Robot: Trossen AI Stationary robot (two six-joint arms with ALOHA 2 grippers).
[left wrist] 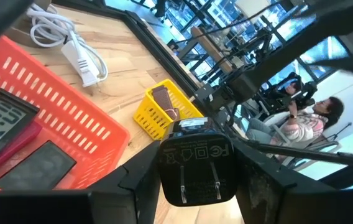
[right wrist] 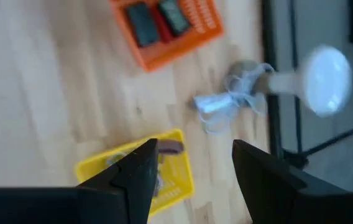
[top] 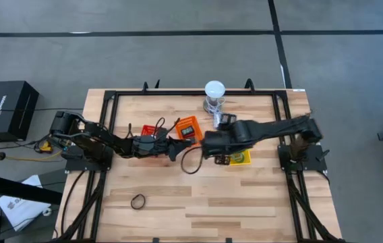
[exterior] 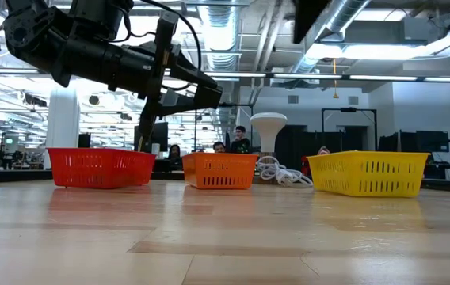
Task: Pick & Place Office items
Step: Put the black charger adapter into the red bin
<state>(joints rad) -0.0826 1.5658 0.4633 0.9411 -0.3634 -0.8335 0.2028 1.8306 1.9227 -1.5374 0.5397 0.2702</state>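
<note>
Bench (top: 198,202): holds three baskets in a row for sorting; your target is likely the orange basket (top: 188,128).
Left jaws (left wrist: 196,171): clamped on a black plug adapter (left wrist: 195,167), carried high beside that basket.
Right jaws (right wrist: 192,168): apart, empty, between the orange and yellow baskets.
Band ring (top: 138,201): lies unsorted near the bench's front edge.

Grey concrete floor (top: 178,17) with dark seams surrounds the wooden bench (top: 198,196). Beyond it, an open workshop: exposed ceiling ducts (exterior: 352,24), strip lights, seated people (exterior: 241,141).

left gripper (left wrist: 195,171) — clamped on black plug adapter (left wrist: 195,163), beside orange basket (top: 188,128) | right gripper (right wrist: 192,168) — jaws apart (empty), just right of it
</note>
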